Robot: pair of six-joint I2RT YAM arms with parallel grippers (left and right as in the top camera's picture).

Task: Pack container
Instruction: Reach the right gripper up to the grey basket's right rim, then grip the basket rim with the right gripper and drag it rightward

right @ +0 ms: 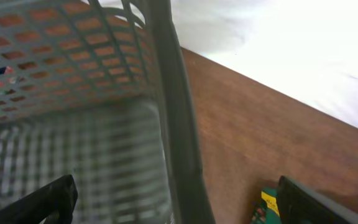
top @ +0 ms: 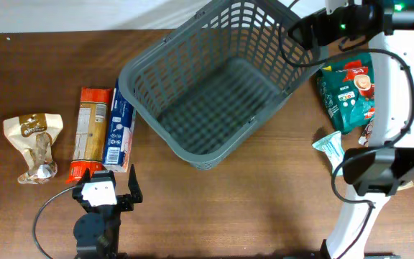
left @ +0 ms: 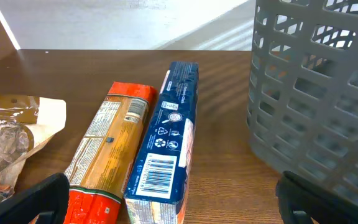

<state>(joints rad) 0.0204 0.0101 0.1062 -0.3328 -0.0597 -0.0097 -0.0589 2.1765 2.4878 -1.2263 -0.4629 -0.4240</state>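
Note:
The container, a large dark grey lattice basket (top: 214, 86), sits tilted at the table's middle back and is empty. It also shows at the right of the left wrist view (left: 316, 93). My right gripper (top: 302, 34) is open, with its fingers on either side of the basket's right rim (right: 179, 137), not closed on it (right: 179, 208). My left gripper (top: 108, 191) is open and empty at the front left, just short of a blue box (left: 169, 137) and an orange-red pasta pack (left: 107, 149).
A brown-and-white snack bag (top: 33, 144) lies at the far left. A green packet (top: 351, 90), a small teal packet (top: 331, 147) and a partly hidden brown item (top: 369, 133) lie right of the basket, under the right arm.

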